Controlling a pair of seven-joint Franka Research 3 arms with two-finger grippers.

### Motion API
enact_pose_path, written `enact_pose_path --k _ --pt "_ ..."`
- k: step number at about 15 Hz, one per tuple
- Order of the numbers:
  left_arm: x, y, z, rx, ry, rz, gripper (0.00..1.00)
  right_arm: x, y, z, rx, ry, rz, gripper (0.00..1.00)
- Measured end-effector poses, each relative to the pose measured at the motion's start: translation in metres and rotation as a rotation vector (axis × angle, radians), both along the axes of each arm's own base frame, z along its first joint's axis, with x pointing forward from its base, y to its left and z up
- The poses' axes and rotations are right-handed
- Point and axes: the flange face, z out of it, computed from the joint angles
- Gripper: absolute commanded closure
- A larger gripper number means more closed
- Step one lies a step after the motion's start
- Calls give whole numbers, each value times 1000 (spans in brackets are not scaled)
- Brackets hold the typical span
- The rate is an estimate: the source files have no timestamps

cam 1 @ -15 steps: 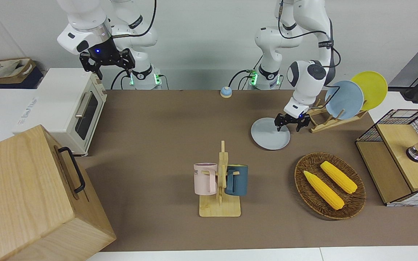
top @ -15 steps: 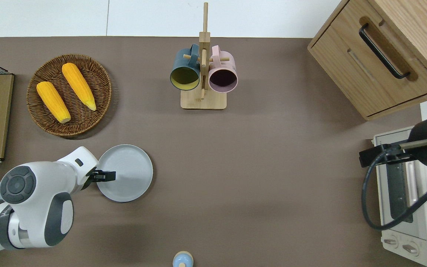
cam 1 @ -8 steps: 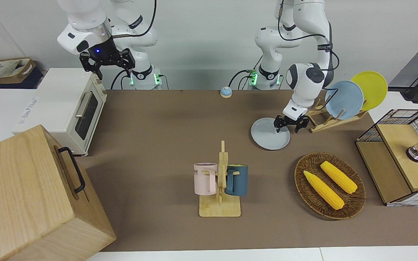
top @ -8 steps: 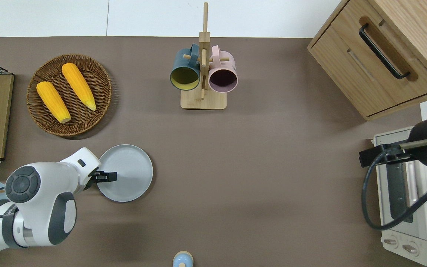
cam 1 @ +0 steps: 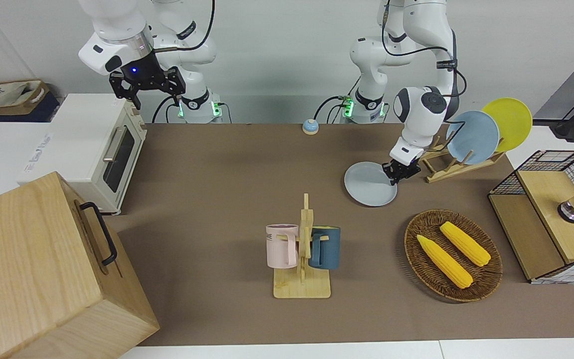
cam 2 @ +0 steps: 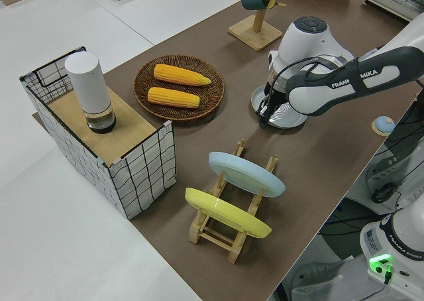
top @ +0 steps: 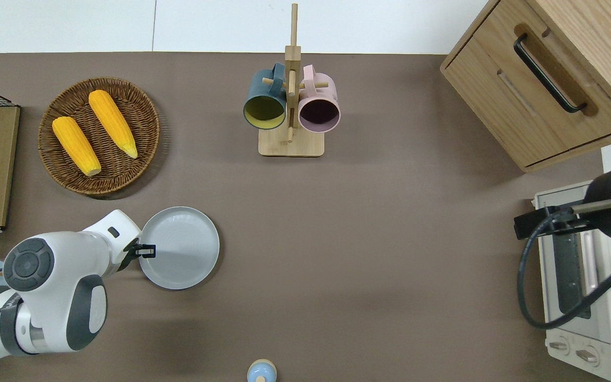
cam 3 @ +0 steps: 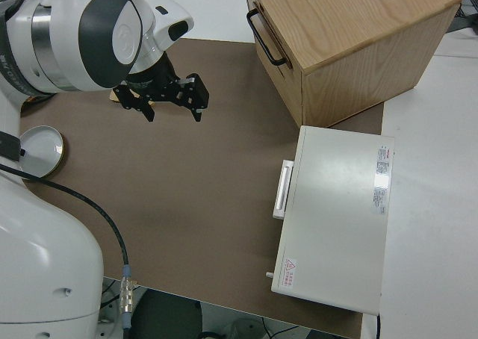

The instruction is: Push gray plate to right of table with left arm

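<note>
Overhead view, left gripper (top: 147,250) low at gray plate (top: 183,249) rim, on the plate's left-arm-end side, fingers look closed on the rim, plate flat on table (top: 369,223) near corn basket (top: 99,136), right arm parked w/ fingers apart.

Plain white wall (cam 1: 287,45) rises past the tabletop's robot end | white surfaces (cam 2: 79,235) border the brown sheet | grey panel (cam 1: 573,85) in one corner | cloth bag (cam 1: 5,94) sits low by the wall | even, soft light throughout
</note>
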Motion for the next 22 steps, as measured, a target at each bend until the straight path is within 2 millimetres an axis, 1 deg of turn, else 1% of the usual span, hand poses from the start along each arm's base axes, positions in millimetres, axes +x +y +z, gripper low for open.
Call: enact_pose_path --k 6,8,13,18,19,22 --pt "0 -1 -1 -3 2 29 1000 0 0 0 0 0 0 17" --pt "-1 -10 0 -6 2 48 1000 0 0 0 0 0 0 17" --pt "-12 -85 0 -21 8 109 1000 0 0 0 0 0 0 17" --pt "-26 -141 -2 -41 -7 148 1000 0 0 0 0 0 0 17" --pt "-30 -157 -3 -46 -9 155 1000 0 0 0 0 0 0 17" --pt "-40 -188 -3 -58 -10 178 1000 0 0 0 0 0 0 17"
